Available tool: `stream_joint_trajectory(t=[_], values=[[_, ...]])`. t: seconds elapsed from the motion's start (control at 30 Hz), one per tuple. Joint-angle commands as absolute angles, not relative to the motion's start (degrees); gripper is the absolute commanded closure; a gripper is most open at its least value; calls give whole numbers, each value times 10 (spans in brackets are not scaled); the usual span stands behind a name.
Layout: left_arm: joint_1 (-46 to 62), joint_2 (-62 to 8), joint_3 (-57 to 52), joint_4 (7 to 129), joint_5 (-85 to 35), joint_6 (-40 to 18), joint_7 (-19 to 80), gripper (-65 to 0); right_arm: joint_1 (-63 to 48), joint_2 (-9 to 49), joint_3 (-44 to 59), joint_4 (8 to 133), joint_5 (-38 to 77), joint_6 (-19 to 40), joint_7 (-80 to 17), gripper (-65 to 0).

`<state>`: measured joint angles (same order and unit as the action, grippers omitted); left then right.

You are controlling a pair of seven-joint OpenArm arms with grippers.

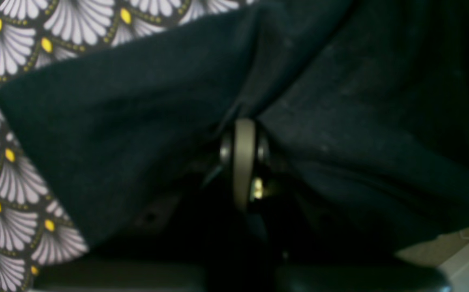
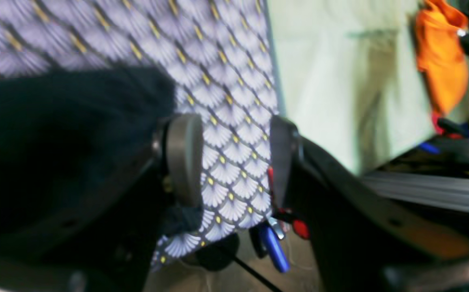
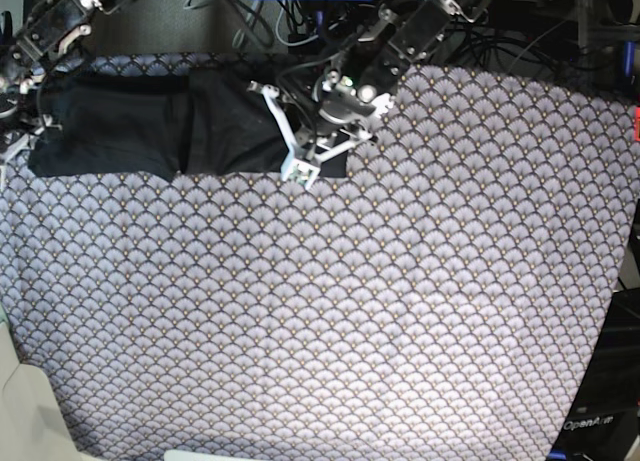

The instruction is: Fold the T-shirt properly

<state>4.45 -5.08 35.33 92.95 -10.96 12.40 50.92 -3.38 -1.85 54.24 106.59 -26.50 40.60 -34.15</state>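
While "OpenArm" is being read low in the base view, the T-shirt (image 3: 160, 131) is lying long axis left–right — pinched by the left gripper (image 1: 244, 121), the right gripper (image 2: 234, 158) gaping, grasping nothing.

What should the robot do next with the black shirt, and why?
Probably the right tool should take hold next. The left one is shut on a pinch of the plain black soft cloth T-shirt, which lies as a flat band at the far edge of the grey scallop-patterned cloth. The right tool is already open, with nothing between its pads.
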Motion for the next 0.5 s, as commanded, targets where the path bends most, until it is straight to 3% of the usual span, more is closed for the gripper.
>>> stream_joint_trajectory(t=[0.0,0.17,0.47], values=[[42,-50,353,939,-109,124,508,0,-33,-9,548,1073,-256,400,-339,-288],[42,-50,353,939,-109,124,508,0,-34,29,522,999,-230,400,-406,-288],[41,-50,353,933,-106,124,509,0,-87,156,485,942,20,400,-549,-288]])
